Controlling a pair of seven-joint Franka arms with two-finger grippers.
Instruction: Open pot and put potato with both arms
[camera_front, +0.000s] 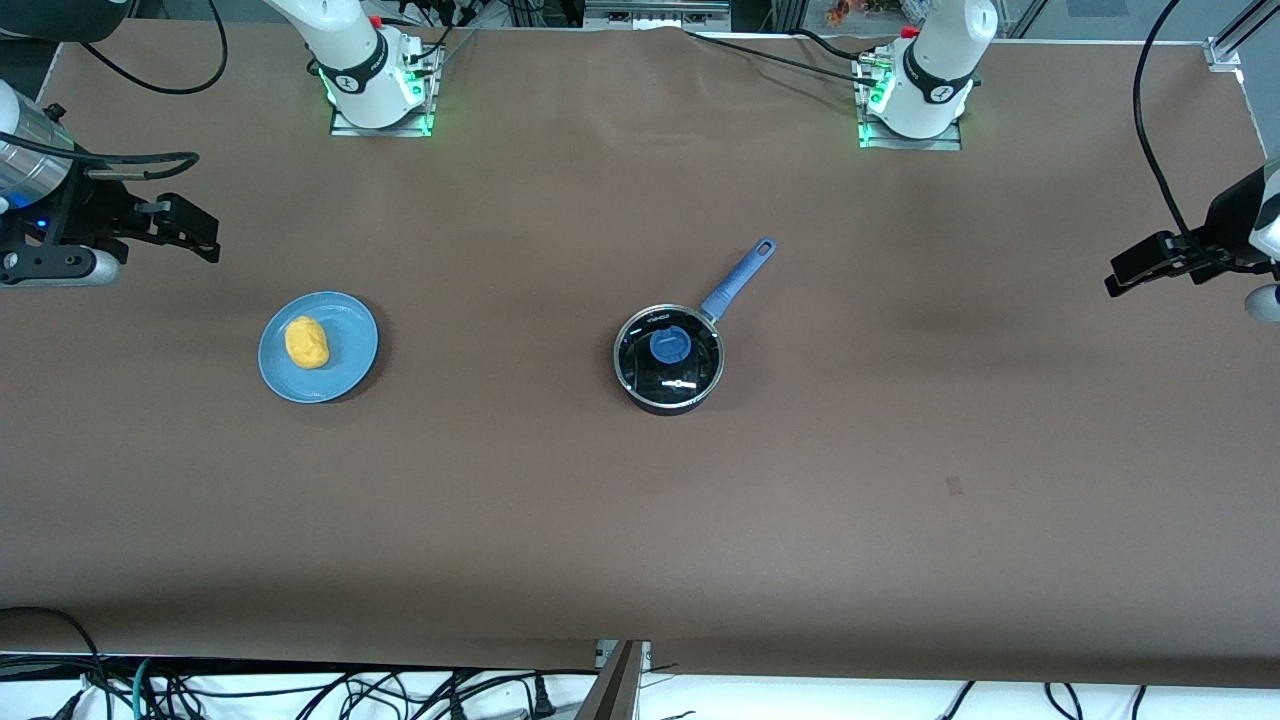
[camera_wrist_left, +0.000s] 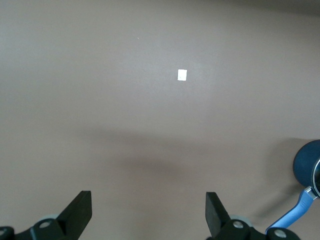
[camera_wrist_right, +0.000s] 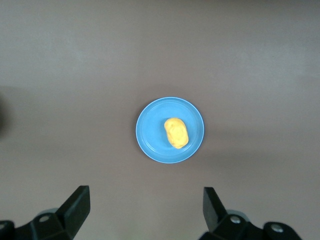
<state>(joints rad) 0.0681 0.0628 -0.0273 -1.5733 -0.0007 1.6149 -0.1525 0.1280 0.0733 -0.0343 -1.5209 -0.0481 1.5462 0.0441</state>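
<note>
- While both arms wait at the table ends, the pot sits mid-table with its glass lid on; blue knob centred on the lid.
- Pot handle: long, blue, straight, angled away from the front camera and toward the left arm's end of the table.
- Potato: yellow-orange oval, lying on the blue plate, slightly off the plate's centre. Right wrist view confirms it: potato on plate, nothing else on the plate.
- Plate and pot well apart; plate is toward the right arm's end, about as near to the front camera as the pot.
- Right gripper: up over bare table at the right arm's end, farther from the front camera than the plate's spot; fingers spread wide, released, holding nothing.
- Left gripper: up over bare table at the left arm's end, well apart from the pot; fingers spread wide, released, holding nothing.
- Left wrist view catches only the pot's edge and part of the handle, plus a small white tag on the brown table cover.
</note>
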